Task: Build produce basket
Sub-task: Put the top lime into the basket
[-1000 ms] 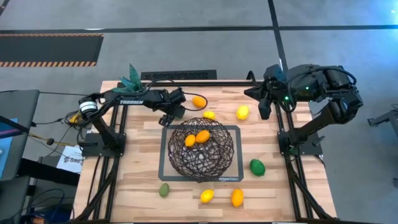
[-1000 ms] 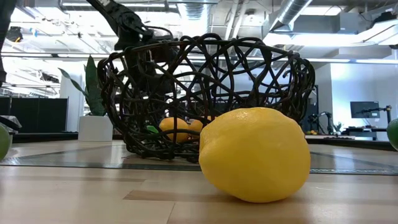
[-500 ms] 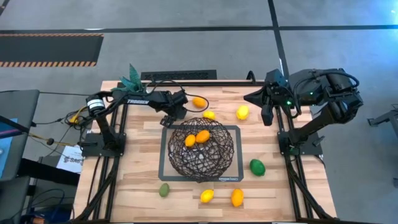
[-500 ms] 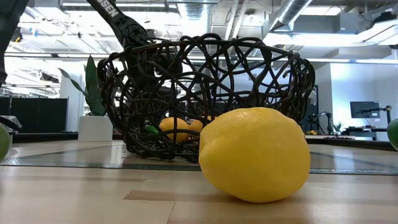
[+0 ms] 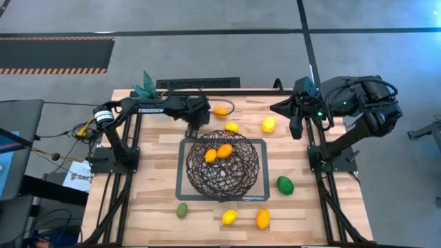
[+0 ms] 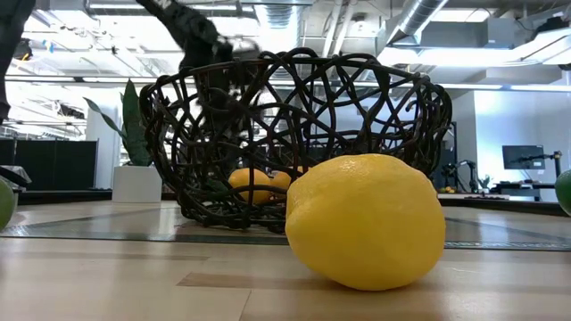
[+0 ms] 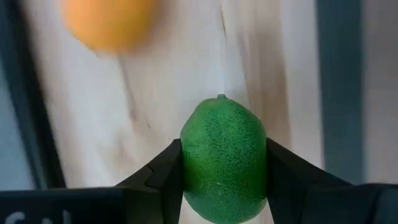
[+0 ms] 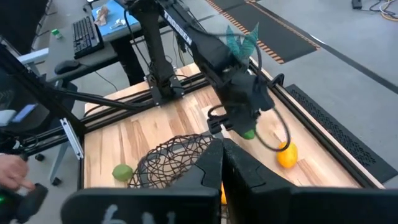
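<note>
The dark wire basket [image 5: 222, 165] stands on the grey-framed mat [image 5: 256, 146] and holds two orange fruits [image 5: 219, 153]. My left gripper [image 5: 195, 118] is just behind the basket's far left rim, shut on a green lime [image 7: 224, 158]. An orange [image 5: 220, 110] and a small lemon [image 5: 232, 127] lie next to it on the table. Another lemon [image 5: 269, 125] lies farther right. My right gripper [image 5: 294, 125] hangs raised at the far right, shut and holding nothing. My left gripper pinches the lime's two long sides [image 7: 186, 168] between its two fingers [image 7: 163, 177]. The fingers come steeply from above, and the lime's pointed end [image 7: 221, 98] sticks out past them. The right wrist view shows the lime [image 8: 249, 133] below the gripper; I cannot tell whether it is clear of the table.
Near the front edge lie a green lime [image 5: 182, 210], a lemon [image 5: 229, 217] and an orange [image 5: 262, 218]. A darker green fruit [image 5: 284, 184] sits right of the mat. A teal plant [image 5: 146, 88] stands at the far left corner.
My left gripper has shut on the green lime. It has rolled about its own axis and gone a little to the right, toward the orange. The fruits on the table and in the basket have stayed put.
</note>
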You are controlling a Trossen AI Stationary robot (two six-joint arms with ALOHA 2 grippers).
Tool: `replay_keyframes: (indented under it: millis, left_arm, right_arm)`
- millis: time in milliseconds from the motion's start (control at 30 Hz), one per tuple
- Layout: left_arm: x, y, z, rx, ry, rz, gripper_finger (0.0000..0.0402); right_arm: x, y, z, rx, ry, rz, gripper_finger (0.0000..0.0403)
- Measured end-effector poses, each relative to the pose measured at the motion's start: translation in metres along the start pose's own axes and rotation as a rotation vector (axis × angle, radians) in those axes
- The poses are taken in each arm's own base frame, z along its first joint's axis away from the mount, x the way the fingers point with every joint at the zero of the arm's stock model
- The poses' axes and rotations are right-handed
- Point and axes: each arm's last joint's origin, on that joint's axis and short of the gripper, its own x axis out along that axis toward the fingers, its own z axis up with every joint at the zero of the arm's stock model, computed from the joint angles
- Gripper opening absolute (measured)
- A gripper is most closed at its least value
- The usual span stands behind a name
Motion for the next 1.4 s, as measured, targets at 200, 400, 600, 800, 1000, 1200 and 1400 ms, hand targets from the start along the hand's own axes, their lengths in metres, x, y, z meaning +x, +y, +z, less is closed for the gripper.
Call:
replay_keyframes:
  millis: [200,400,600,800,1000,1200,1400]
  left_arm:
    - [-0.077,0.021,0.023,-0.117,-0.195,0.029,0.0147]
    - [-0.183,0.029,0.023,-0.274,-0.538,0.018,0.0147]
    - [-0.257,0.011,-0.003,-0.338,-0.804,0.015,0.0147]
    - [-0.305,-0.011,-0.018,-0.361,-1.028,-0.011,0.0147]
    - [-0.332,-0.028,-0.021,-0.32,-1.204,-0.122,0.0147]
    - [-0.331,-0.042,-0.017,-0.28,-1.182,-0.194,0.0147]
    - [-0.327,-0.05,-0.007,-0.256,-1.168,-0.225,0.0147]
  right_arm:
    - [-0.001,-0.001,-0.001,-0.04,0.005,-0.003,0.0024]
    - [-0.001,-0.007,-0.007,-0.104,0.034,-0.162,0.0006]
    - [0.015,-0.001,-0.015,-0.188,0.029,-0.357,0.0009]
    - [0.061,0.015,-0.035,-0.222,0.015,-0.415,0.0003]
    - [0.125,0.021,-0.042,-0.23,-0.179,-0.377,0.0003]
    - [0.139,0.019,-0.004,-0.278,-0.607,-0.001,0.0008]
    - [0.172,0.008,-0.012,-0.232,-0.498,0.043,0.0026]
